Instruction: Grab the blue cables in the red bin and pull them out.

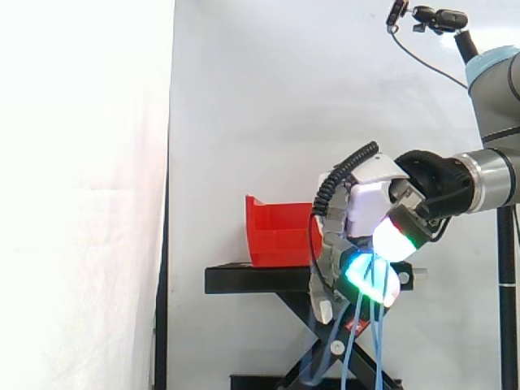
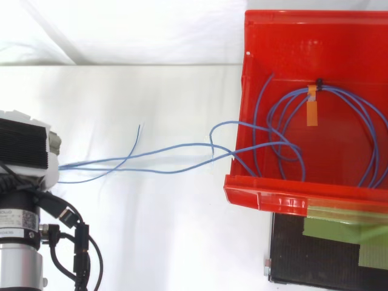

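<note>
In the side view the hand [image 1: 370, 205] sits just right of the red bin [image 1: 276, 234], level with the top of the black stand [image 1: 252, 279]. Its glowing fingertips [image 1: 357, 272] are clenched around the blue cables [image 1: 354, 325], whose strands hang down from the grip. From above, most of the cables lie coiled inside the bin, bound by a black tie [image 2: 319, 81] beside an orange tag [image 2: 312, 110]. Several strands cross the bin's left wall and stretch left over the white surface [image 2: 157, 230] toward the arm.
</note>
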Available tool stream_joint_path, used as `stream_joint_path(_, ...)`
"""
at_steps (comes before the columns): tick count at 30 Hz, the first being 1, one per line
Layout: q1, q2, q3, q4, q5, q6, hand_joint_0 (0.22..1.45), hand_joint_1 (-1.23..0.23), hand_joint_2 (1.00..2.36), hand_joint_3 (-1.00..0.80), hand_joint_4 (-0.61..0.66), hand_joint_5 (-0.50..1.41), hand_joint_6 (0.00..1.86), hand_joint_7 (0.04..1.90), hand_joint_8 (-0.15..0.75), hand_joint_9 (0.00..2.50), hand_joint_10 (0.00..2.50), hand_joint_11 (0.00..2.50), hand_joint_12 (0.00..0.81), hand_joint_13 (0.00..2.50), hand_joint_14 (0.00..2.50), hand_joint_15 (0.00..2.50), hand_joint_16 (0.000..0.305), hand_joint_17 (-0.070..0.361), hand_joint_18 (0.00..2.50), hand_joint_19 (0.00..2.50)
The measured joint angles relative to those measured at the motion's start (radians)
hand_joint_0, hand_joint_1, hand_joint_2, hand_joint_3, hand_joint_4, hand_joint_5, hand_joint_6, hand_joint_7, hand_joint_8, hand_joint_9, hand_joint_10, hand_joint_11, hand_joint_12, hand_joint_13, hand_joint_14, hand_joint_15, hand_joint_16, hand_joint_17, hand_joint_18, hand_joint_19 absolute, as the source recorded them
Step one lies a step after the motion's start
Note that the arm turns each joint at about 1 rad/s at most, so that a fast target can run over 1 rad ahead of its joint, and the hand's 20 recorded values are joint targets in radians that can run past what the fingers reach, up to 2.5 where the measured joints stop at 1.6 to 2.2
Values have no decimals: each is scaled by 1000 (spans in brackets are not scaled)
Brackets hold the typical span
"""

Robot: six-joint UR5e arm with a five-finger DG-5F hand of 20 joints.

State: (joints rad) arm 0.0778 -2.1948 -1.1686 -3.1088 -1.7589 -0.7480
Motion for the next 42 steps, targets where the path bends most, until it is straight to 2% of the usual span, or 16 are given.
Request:
stream_joint_path(10,0,0,0,28,-2,-129,899,-834,1000,-1000,107,1109,149,881,220,1128,25,551,284,831,18,455,35,78,582,578)
stream_joint_path(21,-2,1,-1,13,-1,-132,891,-832,1000,-1000,107,1108,148,879,222,1127,22,543,285,829,18,455,35,78,581,570)
stream_joint_path(26,0,0,-1,-3,-2,-69,890,-828,1000,-1000,101,1109,146,873,219,1126,25,553,284,829,18,450,35,78,579,580)
stream_joint_path(29,0,0,-1,-8,-1,-7,890,-828,1000,-1000,99,1109,143,883,220,1127,24,544,284,827,18,452,35,78,579,580)
stream_joint_path(37,0,1,-1,2,3,187,889,-828,1000,-1000,100,1111,144,875,223,1130,22,545,285,828,19,454,35,78,578,581)
stream_joint_path(42,0,1,0,23,24,309,888,-828,1000,-1000,95,1111,140,880,216,1131,22,548,284,828,18,450,35,78,578,579)
